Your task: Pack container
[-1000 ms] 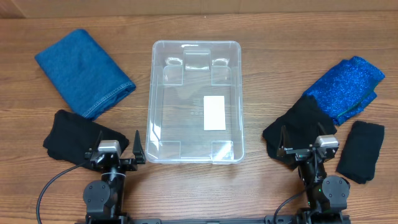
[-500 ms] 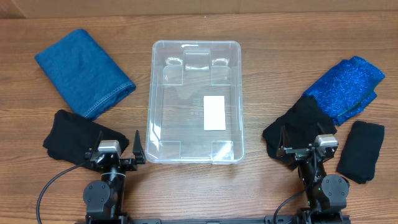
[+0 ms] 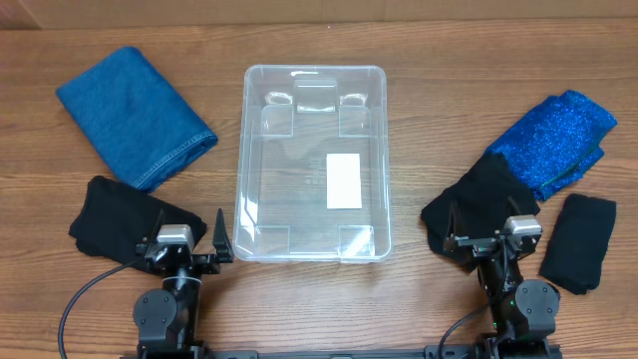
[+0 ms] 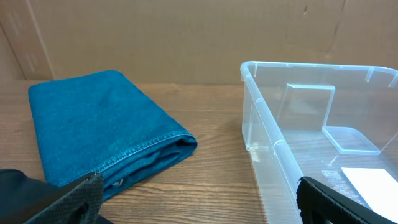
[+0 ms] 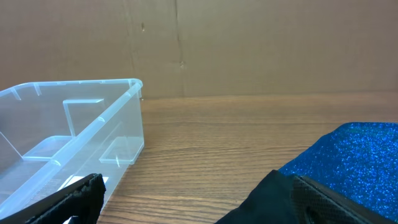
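Note:
The clear plastic container (image 3: 312, 160) sits empty at the table's middle, a white label (image 3: 344, 181) on its bottom. It also shows in the left wrist view (image 4: 273, 146) and the right wrist view (image 5: 93, 134). A folded denim-blue cloth (image 3: 133, 116) lies far left, also in the left wrist view (image 4: 93, 130). A black cloth (image 3: 115, 217) lies near left. A sparkly blue cloth (image 3: 553, 140), a black cloth (image 3: 480, 204) and a smaller black cloth (image 3: 578, 242) lie right. My left gripper (image 3: 189, 247) and right gripper (image 3: 481, 239) are open and empty at the front edge.
A brown cardboard wall (image 4: 186, 37) stands behind the table. Bare wood (image 3: 429, 110) shows between the container and the cloths on both sides. Cables run from the arm bases at the front.

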Controlling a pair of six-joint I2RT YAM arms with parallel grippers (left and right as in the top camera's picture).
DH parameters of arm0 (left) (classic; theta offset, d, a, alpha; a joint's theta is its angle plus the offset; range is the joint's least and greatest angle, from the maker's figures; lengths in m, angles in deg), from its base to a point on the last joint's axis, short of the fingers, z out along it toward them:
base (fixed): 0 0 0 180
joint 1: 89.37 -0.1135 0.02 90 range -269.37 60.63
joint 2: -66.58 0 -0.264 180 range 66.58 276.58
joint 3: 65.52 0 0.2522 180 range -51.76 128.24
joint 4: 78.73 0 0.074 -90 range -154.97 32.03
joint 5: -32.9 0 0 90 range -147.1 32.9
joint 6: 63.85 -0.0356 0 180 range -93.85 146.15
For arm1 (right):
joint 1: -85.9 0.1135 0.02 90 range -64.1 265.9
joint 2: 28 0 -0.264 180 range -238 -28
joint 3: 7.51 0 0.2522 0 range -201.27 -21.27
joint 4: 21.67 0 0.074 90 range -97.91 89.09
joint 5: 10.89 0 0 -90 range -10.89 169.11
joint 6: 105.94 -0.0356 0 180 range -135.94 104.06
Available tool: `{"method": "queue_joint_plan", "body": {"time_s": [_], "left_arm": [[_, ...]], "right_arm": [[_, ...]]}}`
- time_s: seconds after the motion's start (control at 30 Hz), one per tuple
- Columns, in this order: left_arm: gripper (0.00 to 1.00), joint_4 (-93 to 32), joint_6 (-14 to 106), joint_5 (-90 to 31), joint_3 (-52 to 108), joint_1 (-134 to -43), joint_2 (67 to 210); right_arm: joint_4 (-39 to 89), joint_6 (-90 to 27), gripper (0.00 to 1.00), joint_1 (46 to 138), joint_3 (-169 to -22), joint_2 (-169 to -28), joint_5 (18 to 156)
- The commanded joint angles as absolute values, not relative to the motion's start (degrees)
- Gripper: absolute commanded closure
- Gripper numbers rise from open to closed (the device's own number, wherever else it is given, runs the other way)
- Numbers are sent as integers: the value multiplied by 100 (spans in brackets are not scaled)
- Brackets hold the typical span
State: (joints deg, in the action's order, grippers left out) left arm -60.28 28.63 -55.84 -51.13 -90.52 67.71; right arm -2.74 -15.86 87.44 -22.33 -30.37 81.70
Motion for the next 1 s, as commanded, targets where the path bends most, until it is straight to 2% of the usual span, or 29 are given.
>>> {"method": "queue_joint_plan", "body": {"time_s": [0.0,0.2,0.3,0.47,0.63,0.8,0.87,0.97], "left_arm": [[0,-6017,2740,-5623,-5126,-9041,6732],[0,-6015,2740,-5621,-5126,-9041,6732],[0,-6030,2788,-5612,-5126,-9041,6732],[0,-5554,3750,-5626,-4632,-9050,6734],[0,-4769,3706,-5886,-3177,-9050,7313],[0,-3733,3706,-5903,-1518,-9050,8917],[0,-2706,3711,-5901,-606,-9050,9848],[0,-1405,3711,-5803,449,-9050,10740]], "right_arm": [[-307,-1549,0,8752,-2188,-3044,8154],[-307,-1619,0,8755,-2188,-3044,8183],[-307,-2307,0,8752,-2188,-3055,8170],[40,-2646,0,8752,-2518,-3210,8097],[709,-2648,0,8752,-3838,-4108,7743],[2167,-2648,0,8752,-5770,-5833,7748],[3253,-2646,0,8752,-6810,-6711,7750],[4150,-2646,0,8752,-7672,-7457,7767]]}}
